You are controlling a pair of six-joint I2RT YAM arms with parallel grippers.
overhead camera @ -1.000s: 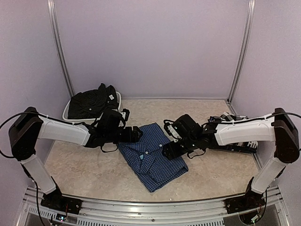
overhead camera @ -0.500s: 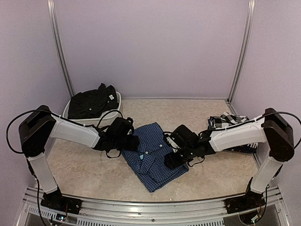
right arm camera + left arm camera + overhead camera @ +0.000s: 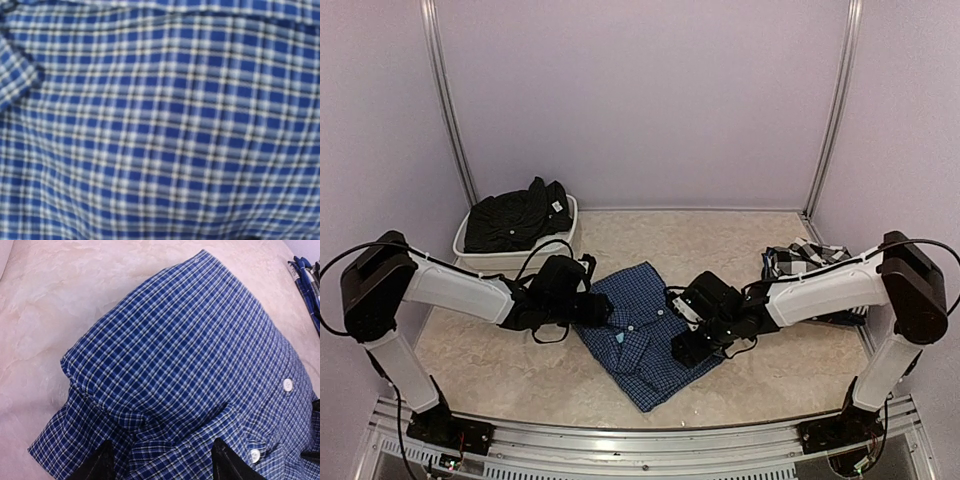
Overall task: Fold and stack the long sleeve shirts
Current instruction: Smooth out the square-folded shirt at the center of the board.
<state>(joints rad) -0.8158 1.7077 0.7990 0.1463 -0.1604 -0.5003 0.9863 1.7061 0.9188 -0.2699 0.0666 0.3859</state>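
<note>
The blue checked shirt lies folded in the middle of the table, and fills the left wrist view and the right wrist view. My left gripper is low at the shirt's left edge; its black fingertips stand wide apart over the collar fold, so it is open. My right gripper presses down on the shirt's right side; its fingers are on top of the cloth. The plain black shirt lies in a white bin. The black-and-white checked shirt lies at the right.
The white bin stands at the back left against the wall. Metal frame posts rise at the back corners. The near table edge has a metal rail. Bare marbled tabletop lies behind the blue shirt.
Both grippers have come nearer and lower onto the blue shirt, the left at its left edge, the right on its right side. The shirt has barely shifted.
</note>
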